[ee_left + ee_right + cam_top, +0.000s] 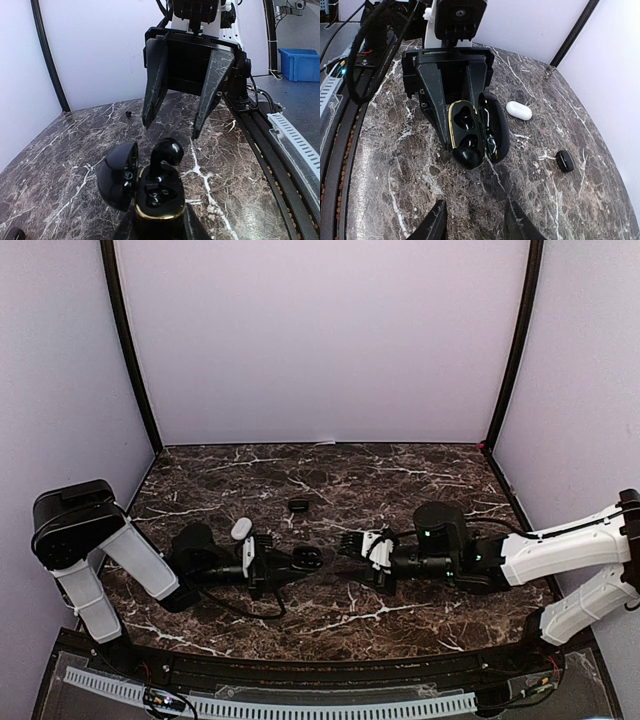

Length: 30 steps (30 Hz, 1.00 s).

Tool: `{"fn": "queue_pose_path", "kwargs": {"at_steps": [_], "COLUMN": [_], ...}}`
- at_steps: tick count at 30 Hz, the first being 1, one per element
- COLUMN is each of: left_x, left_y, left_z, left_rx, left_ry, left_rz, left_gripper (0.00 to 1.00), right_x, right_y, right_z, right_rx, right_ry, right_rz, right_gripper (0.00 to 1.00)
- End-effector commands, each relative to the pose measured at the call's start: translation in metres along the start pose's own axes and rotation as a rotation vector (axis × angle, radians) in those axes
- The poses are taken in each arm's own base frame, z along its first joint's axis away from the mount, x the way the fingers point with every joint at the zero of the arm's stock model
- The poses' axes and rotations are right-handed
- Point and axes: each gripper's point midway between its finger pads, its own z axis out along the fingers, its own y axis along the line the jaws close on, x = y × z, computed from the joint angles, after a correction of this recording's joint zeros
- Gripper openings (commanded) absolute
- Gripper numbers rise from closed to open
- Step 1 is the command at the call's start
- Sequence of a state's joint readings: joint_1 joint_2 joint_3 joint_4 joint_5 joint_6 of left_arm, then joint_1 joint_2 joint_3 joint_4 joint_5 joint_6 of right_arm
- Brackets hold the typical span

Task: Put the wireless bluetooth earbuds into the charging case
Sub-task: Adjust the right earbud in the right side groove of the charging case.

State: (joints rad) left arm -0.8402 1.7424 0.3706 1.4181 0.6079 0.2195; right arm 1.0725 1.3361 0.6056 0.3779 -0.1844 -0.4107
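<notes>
My left gripper (pixel 298 561) is shut on the black charging case (pixel 159 197) with a gold rim, its lid (pixel 117 175) swung open to the side. One black earbud (pixel 169 151) stands stem-down in the case's far socket, its head sticking up above the rim. The socket beside it holds nothing. In the right wrist view the same case (pixel 464 122) and earbud (pixel 468 156) lie between the left arm's fingers (pixel 436 107). My right gripper (pixel 472 220) is open and holds nothing, a short way from the earbud, facing the case (pixel 312 560) tip to tip. One other black earbud shows, on the marble beyond my right gripper.
A white closed case (pixel 519 110) lies on the marble behind the left gripper, also the white case (pixel 241 528) in the top view. A small black closed case (pixel 565 161) sits farther back. The other black earbud (pixel 129 114) rests toward the right side wall. Cable trays run along the near edge.
</notes>
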Motion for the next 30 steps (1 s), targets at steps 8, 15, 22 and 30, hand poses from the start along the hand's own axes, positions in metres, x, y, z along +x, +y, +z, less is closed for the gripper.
{"fn": "queue_pose_path", "kwargs": {"at_steps": [8, 15, 22, 30], "left_x": [-0.014, -0.014, -0.014, -0.014], "left_y": [-0.006, -0.007, -0.006, -0.001], "left_z": [0.003, 0.004, 0.004, 0.004], "left_rx": [0.057, 0.063, 0.057, 0.029], "left_ry": [-0.036, -0.036, -0.034, -0.033], "left_rz": [0.014, 0.012, 0.013, 0.017], "left_gripper": [0.08, 0.08, 0.08, 0.08], "right_x": [-0.018, -0.020, -0.025, -0.027], "right_y": [-0.005, -0.006, -0.004, -0.001], "right_z": [0.007, 0.012, 0.014, 0.019], "right_rx": [-0.002, -0.007, -0.027, -0.050], "right_ry": [-0.056, -0.060, -0.079, -0.081], "right_rz": [-0.099, -0.102, -0.106, -0.087], "right_gripper": [0.31, 0.29, 0.27, 0.24]}}
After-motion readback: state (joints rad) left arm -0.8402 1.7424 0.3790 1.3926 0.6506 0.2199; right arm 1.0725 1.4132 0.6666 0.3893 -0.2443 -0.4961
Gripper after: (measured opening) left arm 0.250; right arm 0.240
